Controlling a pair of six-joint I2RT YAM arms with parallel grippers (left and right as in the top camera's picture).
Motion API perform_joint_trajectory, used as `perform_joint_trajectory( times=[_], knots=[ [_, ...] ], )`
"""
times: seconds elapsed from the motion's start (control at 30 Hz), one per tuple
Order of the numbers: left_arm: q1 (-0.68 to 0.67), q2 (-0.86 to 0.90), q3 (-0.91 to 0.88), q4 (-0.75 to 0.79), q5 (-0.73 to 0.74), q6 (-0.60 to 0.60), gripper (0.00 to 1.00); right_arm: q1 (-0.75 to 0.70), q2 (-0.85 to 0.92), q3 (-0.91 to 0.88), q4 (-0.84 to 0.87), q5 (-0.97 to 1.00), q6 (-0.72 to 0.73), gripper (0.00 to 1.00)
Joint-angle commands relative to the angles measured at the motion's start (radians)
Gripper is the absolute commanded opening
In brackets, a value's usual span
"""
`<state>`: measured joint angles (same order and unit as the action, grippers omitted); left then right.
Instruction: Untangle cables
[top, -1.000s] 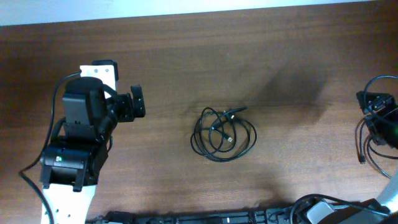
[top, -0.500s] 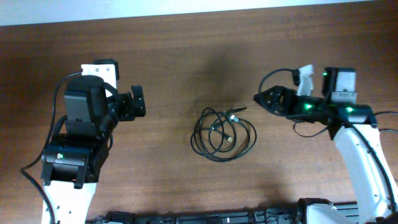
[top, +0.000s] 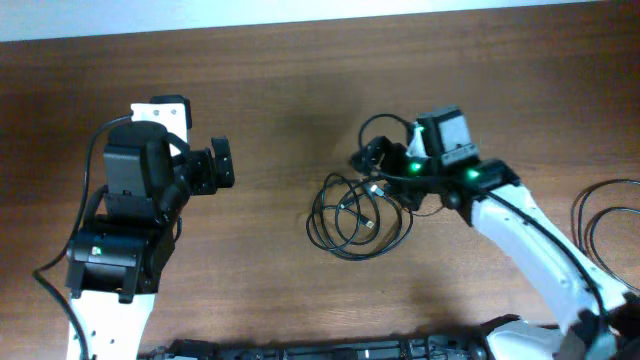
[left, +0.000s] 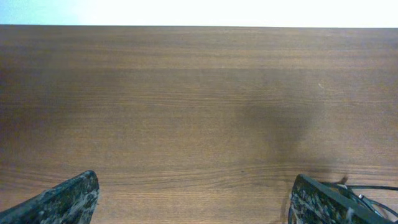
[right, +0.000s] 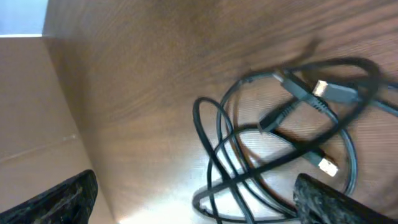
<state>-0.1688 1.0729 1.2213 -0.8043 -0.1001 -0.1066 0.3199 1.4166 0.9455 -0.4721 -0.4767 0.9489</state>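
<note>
Table: one, wood, bare room all round the bundle | grippers: two, left gripper well apart, right gripper at bundle's far edge, both jaws spread wide, empty | cables: one tangled bundle mid-table, strand count unclear

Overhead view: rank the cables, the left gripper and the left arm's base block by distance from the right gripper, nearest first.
1. cables: mid-frame, just below and beside the right gripper.
2. left gripper: well off to the left, at about the same height in the frame.
3. left arm's base block: farthest, lower left of the frame.
</note>
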Motion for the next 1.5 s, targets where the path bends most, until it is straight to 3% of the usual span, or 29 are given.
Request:
perform_joint_trajectory(
  times=[0.0,0.03,0.1,0.2,0.5,0.6,0.77,0.87,0.93,1.1,1.17,1.2,1.33,1.37,1.47],
  knots=[
    [0.003,0.002,0.008,0.002,0.007,-0.013,0.99,0.049,0.119,0.0,0.055,0.041,0.037,0.91],
    [0.004,0.002,0.008,0.002,0.007,-0.013,0.99,0.056,0.164,0.0,0.068,0.039,0.037,0.76],
    [0.003,0.002,0.008,0.002,0.007,-0.013,0.99,0.06,0.238,0.0,0.056,0.036,0.029,0.04],
    [0.004,0.002,0.008,0.002,0.007,-0.013,0.99,0.06,0.213,0.0,0.043,0.061,-0.035,0.04],
    [0.003,0.002,0.008,0.002,0.007,-0.013,0.99,0.06,-0.093,0.0,-0.007,0.132,-0.185,0.06],
    [0.003,0.002,0.008,0.002,0.007,-0.013,0.99,0.06,-0.109,0.0,-0.045,0.185,-0.209,0.25],
    [0.003,0.002,0.008,0.002,0.007,-0.013,0.99,0.06,-0.103,0.0,-0.068,0.247,-0.209,0.27],
    [0.004,0.002,0.008,0.002,0.007,-0.013,0.99,0.06,-0.101,0.0,-0.093,0.316,-0.208,0.47],
    [0.003,0.002,0.008,0.002,0.007,-0.013,0.99,0.06,-0.093,0.0,-0.093,0.307,-0.181,0.51],
    [0.004,0.002,0.008,0.002,0.007,-0.013,0.99,0.061,0.034,0.0,-0.077,0.229,-0.143,0.51],
    [0.004,0.002,0.008,0.002,0.007,-0.013,0.99,0.061,0.105,0.0,-0.028,0.143,-0.144,0.49],
    [0.003,0.002,0.008,0.002,0.007,-0.013,0.99,0.061,0.12,0.0,-0.022,0.144,-0.144,0.42],
    [0.003,0.002,0.008,0.002,0.007,-0.013,0.98,0.061,0.138,0.0,0.017,0.144,-0.144,0.42],
    [0.004,0.002,0.008,0.002,0.007,-0.013,0.99,0.061,0.138,0.0,0.019,0.147,-0.144,0.27],
    [0.004,0.002,0.008,0.002,0.007,-0.013,0.99,0.06,0.138,0.0,0.019,0.183,-0.148,0.26]
  ],
)
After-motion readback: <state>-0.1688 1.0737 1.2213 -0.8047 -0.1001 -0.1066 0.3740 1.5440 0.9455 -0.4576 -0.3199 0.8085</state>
